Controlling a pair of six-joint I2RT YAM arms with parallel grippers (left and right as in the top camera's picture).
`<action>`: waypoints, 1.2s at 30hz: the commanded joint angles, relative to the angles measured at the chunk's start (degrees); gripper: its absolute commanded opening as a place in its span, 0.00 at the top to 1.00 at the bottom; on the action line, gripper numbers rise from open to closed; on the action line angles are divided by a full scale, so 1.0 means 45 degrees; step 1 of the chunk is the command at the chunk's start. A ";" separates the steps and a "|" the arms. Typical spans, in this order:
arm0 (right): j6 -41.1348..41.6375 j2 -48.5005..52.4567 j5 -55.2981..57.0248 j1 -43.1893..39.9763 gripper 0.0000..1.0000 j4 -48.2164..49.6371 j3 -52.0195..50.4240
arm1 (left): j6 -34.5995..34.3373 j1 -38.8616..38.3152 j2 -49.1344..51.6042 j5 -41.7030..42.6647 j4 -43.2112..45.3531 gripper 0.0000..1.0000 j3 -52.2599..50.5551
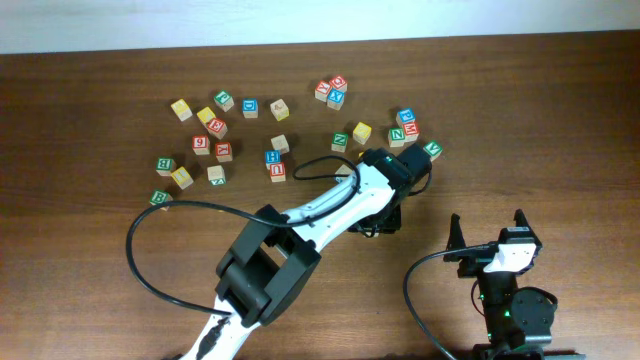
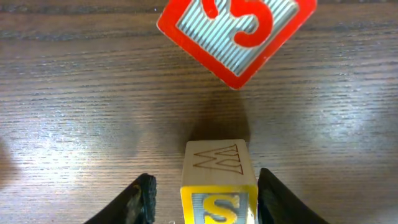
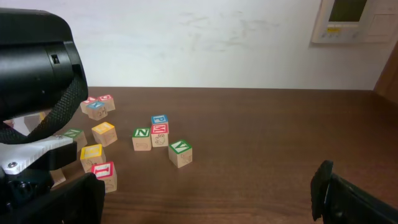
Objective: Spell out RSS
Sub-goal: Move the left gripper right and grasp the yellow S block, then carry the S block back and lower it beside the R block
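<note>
The dark, grained wooden desk (image 2: 74, 93) carries a small wooden S cube (image 2: 219, 180), which sits flat between the spread jaws of the left gripper (image 2: 206, 193), close to the right one with a gap on the left. Its yellow-framed S face faces up and its side toward the wrist camera is bare wood with an engraved zigzag; being equal-sided, it has no long axis. The jaws of the right gripper (image 3: 205, 193) gape wide.

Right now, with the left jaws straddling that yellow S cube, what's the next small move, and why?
Probably close the left jaws on the yellow S cube. In the left wrist view the cube sits on the table between the open jaws, with a clear gap on one side, so it does not look gripped yet.
</note>
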 commanded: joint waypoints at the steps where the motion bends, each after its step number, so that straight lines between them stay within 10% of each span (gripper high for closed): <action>1: 0.0049 -0.0112 0.0107 -0.0097 0.02 -0.0073 -0.0063 | -0.0121 -0.0015 0.0204 -0.0267 0.0107 0.55 0.0078; 36: 0.0049 -0.0112 0.0107 -0.0097 0.02 -0.0073 -0.0063 | -0.0112 -0.0141 0.0413 -0.0272 0.0136 0.69 0.0083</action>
